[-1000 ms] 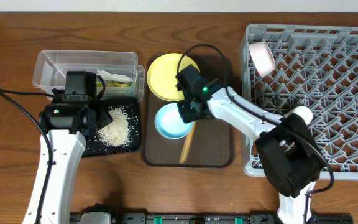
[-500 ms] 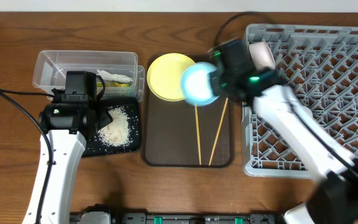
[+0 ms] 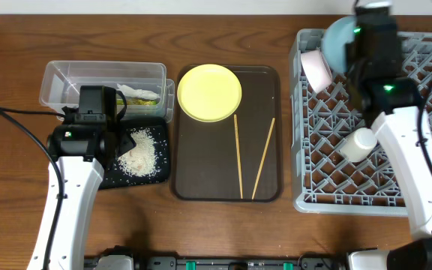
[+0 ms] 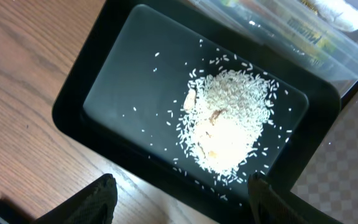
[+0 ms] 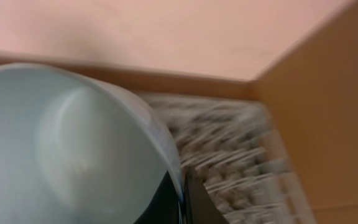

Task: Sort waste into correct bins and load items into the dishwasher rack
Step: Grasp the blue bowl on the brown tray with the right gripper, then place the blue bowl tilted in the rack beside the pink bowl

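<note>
Right jaws clamp light blue bowl point(image 3: 334, 39) rim, tilted over grey rack point(image 3: 321, 172) near pinkish bowl point(image 3: 316, 69). Left jaws spread apart above rice point(image 4: 229, 124) in black tray point(image 4: 123, 93).

A brown wood-grain surface point(image 3: 223, 232) is seen across the overhead view, edged at 12 o'clock by a pale strip point(image 3: 163, 5). A pinkish wall point(image 5: 166, 31) is shown blurred in the right wrist view.

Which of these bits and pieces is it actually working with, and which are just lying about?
Part of the job: blue bowl, pink bowl, yellow plate, chopsticks, grey rack, rice, wrapper, clear tub, black tray.

Just lying about: brown serving tray, wooden table.
</note>
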### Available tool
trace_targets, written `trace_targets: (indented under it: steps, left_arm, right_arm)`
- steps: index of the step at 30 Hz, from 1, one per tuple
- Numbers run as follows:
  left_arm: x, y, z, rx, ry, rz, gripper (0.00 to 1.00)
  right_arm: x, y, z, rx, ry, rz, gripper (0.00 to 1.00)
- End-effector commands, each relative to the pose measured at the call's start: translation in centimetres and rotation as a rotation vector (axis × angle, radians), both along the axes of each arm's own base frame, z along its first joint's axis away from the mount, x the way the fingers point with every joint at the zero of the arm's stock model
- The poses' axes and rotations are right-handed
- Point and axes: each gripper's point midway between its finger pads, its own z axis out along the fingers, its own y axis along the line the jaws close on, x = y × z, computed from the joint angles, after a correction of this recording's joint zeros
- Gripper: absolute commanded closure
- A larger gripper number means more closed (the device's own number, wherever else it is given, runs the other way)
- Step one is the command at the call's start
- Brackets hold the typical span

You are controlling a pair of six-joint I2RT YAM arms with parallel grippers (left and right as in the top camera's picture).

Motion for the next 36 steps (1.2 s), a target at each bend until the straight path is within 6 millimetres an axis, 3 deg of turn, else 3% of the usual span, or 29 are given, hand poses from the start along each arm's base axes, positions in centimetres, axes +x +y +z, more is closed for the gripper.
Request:
trace_targets:
  steps: [1, 8, 18, 23, 36]
  left_arm:
    - [0.0, 0.4, 0.4, 0.014, -0.012, 0.022, 0.3]
    - [0.0, 0.4, 0.4, 0.014, -0.012, 0.022, 0.3]
    - [0.0, 0.4, 0.4, 0.011, -0.012, 0.022, 0.3]
    - [0.0, 0.4, 0.4, 0.011, -0.012, 0.022, 0.3]
    - [0.0, 0.4, 0.4, 0.01, -0.012, 0.022, 0.3]
  right_arm:
    - [-0.2, -4.4, 1.8, -0.194, 0.013, -0.14, 0.99]
    - [2.0, -7.5, 0.3, -0.392, 0.122, -0.168, 0.99]
    - [4.1, -10.1, -7.0, -0.44, 0.269, -0.242, 0.99]
    - [4.7, -9.9, -9.5, -0.423, 0.282, -0.255, 0.99]
    - [5.2, -8.6, -11.7, -0.379, 0.26, -0.274, 0.99]
